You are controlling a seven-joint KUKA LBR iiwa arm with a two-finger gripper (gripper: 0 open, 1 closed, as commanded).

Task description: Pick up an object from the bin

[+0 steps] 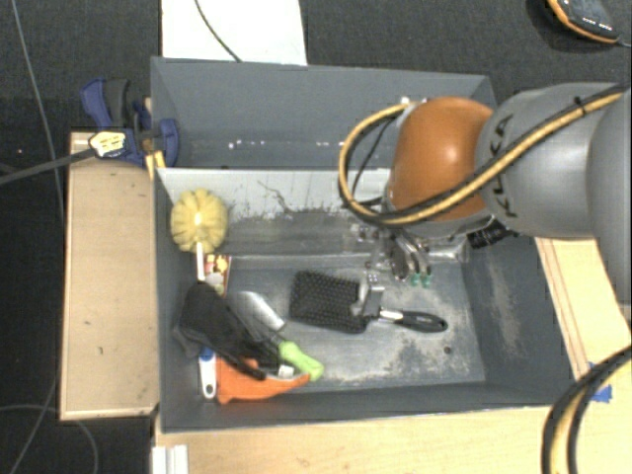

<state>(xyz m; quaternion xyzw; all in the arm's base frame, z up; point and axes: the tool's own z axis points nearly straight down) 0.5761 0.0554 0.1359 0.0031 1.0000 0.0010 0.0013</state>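
The arm [558,166], its lettering crossed by a cable, hid part of the grey bin [296,102]. A heap [242,349] lay at the left. The gripper [373,299] stood at the black hairbrush [324,299] in mid-bin; how wide it gaped could not be told.

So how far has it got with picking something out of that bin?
Roughly midway. Done: the hand is low inside the bin, right at the black brush in the middle, where its head meets the handle. In hand: the grasp itself; I cannot tell if it grips the brush yet. Left: the lift, since the brush lies flat on the bin floor. The heap at the lower left looks untouched.
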